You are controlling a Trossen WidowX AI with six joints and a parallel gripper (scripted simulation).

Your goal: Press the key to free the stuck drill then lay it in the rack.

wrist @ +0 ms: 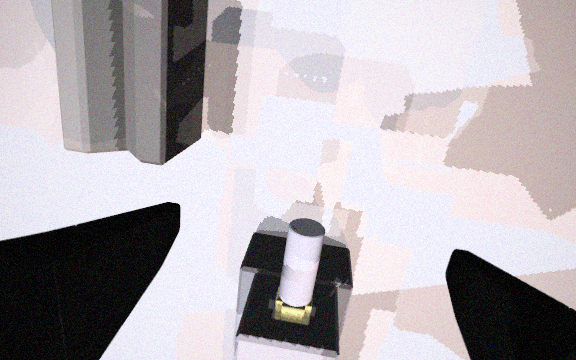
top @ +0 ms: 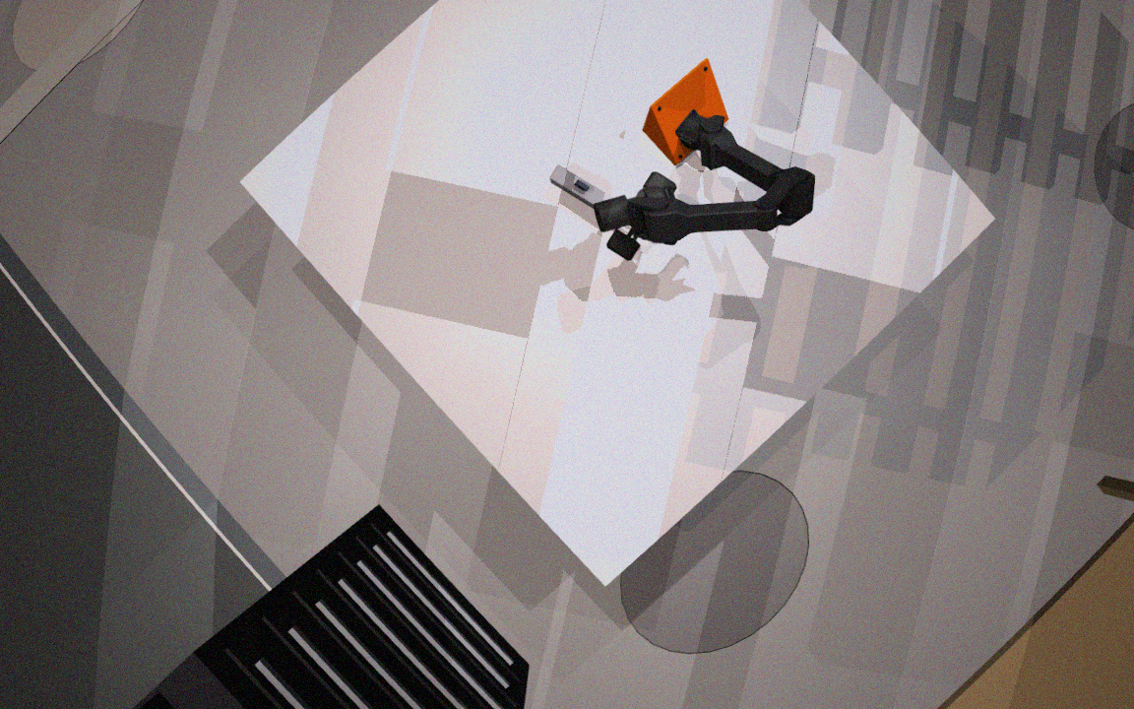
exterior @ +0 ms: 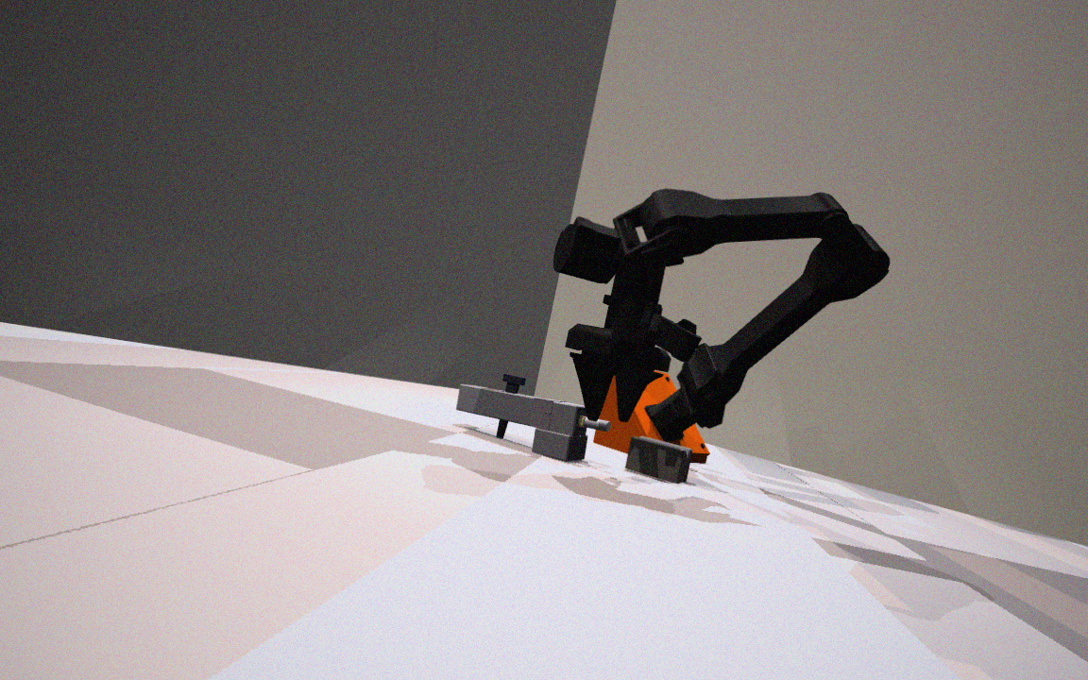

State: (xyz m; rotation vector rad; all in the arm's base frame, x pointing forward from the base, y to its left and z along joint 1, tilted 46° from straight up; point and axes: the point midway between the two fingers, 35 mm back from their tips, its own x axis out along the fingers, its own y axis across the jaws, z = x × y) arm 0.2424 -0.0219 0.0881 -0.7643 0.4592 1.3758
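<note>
The grey housing [top: 564, 176] [exterior: 480, 401] stands on the table. The dark T-shaped key [top: 582, 185] [exterior: 513, 382] sits low in its top, and its lower end shows beneath the housing. The drill [exterior: 596, 425] [wrist: 302, 262], a pale cylinder with a yellow part at its base, sticks out of the housing's end face. My gripper [exterior: 609, 420] [wrist: 312, 238] is open and empty, pointing down at the drill end, with one finger on each side of the drill in the wrist view. The grey grooved rack [exterior: 657, 459] [wrist: 108, 75] lies a short way beyond the drill's free end.
The orange wedge [top: 690, 96] [exterior: 656, 396] carries the arm's base behind the rack. The arm covers the rack and fingers in the top view. The white table [top: 624, 396] has edges on all sides. A black slatted object [top: 395, 599] stands beyond its lower left edge.
</note>
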